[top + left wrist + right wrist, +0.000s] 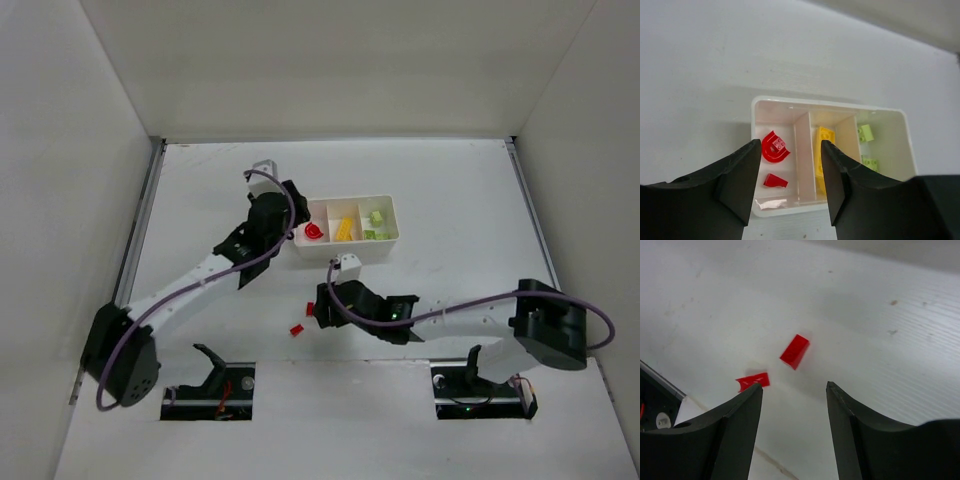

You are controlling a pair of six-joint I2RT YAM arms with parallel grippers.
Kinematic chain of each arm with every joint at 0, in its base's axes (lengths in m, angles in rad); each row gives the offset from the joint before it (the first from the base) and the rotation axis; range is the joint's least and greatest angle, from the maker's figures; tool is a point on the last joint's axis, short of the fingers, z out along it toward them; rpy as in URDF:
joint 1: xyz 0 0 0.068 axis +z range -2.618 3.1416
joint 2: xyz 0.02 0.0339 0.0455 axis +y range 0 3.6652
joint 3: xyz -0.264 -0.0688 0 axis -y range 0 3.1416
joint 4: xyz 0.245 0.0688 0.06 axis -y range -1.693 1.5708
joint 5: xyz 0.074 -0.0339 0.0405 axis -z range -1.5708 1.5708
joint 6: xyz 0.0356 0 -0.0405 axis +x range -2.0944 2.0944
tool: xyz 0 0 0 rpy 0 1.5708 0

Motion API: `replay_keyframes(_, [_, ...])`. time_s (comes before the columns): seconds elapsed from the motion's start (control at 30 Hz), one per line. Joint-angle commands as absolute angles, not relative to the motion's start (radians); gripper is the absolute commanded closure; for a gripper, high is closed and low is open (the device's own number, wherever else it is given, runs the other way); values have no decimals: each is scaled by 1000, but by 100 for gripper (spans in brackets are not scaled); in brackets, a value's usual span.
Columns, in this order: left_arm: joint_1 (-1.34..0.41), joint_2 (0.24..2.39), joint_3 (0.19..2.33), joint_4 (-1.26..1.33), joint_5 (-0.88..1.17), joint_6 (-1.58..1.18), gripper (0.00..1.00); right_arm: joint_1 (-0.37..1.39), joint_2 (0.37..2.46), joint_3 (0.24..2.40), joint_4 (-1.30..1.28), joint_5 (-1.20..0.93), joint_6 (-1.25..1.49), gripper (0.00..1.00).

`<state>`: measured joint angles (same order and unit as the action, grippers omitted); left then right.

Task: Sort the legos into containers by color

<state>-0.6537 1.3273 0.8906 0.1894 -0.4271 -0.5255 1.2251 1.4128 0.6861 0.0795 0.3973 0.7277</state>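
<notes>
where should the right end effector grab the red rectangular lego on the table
Take the red rectangular lego across its two long sides, coming straight down from above. It lies flat and skewed to the open right end effector, which would likely need rotating first to line up.

The top camera looks down over the whole bench (pixel 460 200), sharing the tray (pixel 360 247) with the close left-wrist view.

red brick (pixel 795 351) unobstructed, left gripper (pixel 791 146) over tray (pixel 350 249) end
</notes>
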Motion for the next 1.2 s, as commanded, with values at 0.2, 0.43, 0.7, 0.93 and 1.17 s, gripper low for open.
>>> replay_keyframes(0.2, [-599,869,657,7,-480,-635,50,1272,1681,931,-6,520,749,40])
replay_keyframes(0.43, [-574,631,519,-291,-456,-692,50,1274,1767,1002,-110,571,785,45])
replay_keyframes(0.7, [-596,523,434,-428,-419,-784,51,1274,1795,1034,-135,554,799,75])
replay_keyframes(0.93, [-695,525,423,-448,-376,-788,50,1245,1530,1035,-138,586,689,79])
replay_keyframes(1.17, [-879,603,419,-426,-367,-808,44,1033,1534,1176,-84,476,516,78])
